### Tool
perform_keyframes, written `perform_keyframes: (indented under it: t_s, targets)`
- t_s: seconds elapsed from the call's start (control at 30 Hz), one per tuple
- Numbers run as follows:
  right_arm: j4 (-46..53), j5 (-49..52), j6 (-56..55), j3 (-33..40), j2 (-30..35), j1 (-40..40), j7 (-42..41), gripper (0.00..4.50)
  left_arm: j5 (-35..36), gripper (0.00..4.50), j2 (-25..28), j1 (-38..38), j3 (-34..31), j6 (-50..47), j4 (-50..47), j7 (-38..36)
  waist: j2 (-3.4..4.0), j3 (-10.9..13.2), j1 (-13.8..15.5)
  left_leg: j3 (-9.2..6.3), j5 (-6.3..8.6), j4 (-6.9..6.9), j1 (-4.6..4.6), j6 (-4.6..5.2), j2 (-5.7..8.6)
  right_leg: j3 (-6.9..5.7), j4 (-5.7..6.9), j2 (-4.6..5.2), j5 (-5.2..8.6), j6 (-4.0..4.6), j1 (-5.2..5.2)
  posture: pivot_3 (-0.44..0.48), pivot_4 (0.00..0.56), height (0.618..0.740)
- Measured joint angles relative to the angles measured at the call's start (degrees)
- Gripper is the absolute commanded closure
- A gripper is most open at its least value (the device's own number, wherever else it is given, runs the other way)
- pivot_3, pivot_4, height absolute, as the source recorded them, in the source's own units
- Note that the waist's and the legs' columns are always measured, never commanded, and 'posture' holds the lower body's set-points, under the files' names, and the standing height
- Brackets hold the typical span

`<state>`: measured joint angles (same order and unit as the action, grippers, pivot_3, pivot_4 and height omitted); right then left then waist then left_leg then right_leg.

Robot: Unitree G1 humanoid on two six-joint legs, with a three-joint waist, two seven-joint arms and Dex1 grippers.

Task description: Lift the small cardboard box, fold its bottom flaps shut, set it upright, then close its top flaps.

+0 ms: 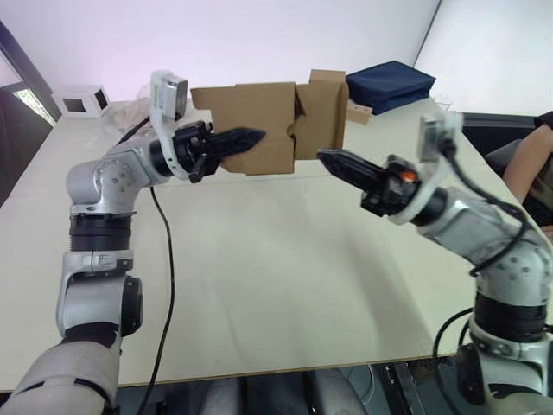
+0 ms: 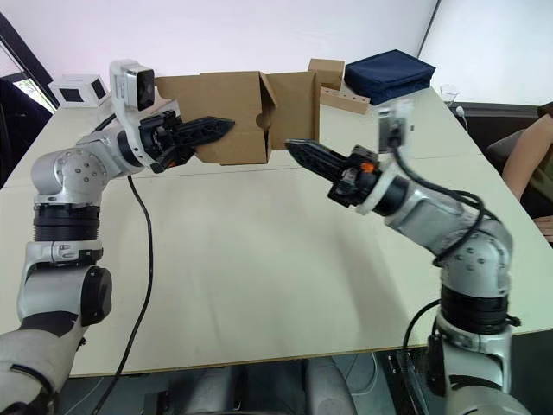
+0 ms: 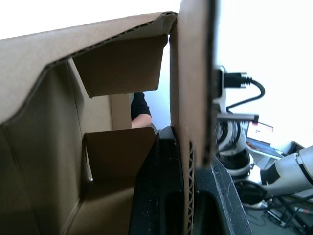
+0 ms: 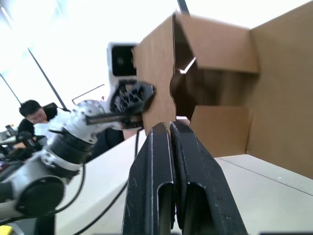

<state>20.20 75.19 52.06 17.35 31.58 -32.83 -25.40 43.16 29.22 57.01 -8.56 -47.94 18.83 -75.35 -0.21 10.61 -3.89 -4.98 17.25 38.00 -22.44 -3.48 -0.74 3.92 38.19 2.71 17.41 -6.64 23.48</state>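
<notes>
right gripper (image 1: 327,157) closed, seemingly touching small cardboard box (image 1: 259,125); left gripper (image 1: 252,137) clamps wall.

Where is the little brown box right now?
The small cardboard box is up above the table, pinched by the left claw, with the right claw just beside it.

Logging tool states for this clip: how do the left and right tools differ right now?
The left tool is clamped on a wall of the small cardboard box, holding it off the table; the right tool grips nothing. The left fingers straddle cardboard; the right fingers are pressed together, pointing at the box's open flaps. Both have black fingers.
</notes>
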Motion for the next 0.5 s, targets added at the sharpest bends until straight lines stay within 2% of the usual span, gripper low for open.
perform_keyframes:
  t_s: [0.2, 0.5]
  targets:
    - [-13.33, -3.02, -6.93, 6.03, -1.07, -2.18, 2.7, 4.43, 0.65, 4.5, 0.02, 0.01, -0.08, -0.06, -1.09, 0.01, 0.0, 0.0, 0.02, 0.05, -0.02, 0.0, 0.0, -0.04, 0.01, 0.01, 0.01, 0.01, 0.0, 0.0, 0.01, 0.0, 0.15, 0.74]
    - [-19.38, -12.92, -11.89, 0.73, -7.58, -5.0, 2.71, 4.43, 2.64, 4.5, -0.02, 0.03, -0.1, -1.19, -3.76, 0.96, 0.02, 0.01, -0.18, 0.05, -0.13, 0.0, 0.0, -0.23, -0.01, 0.03, 0.03, -0.02, 0.0, 0.0, 0.05, 0.0, 0.15, 0.74]
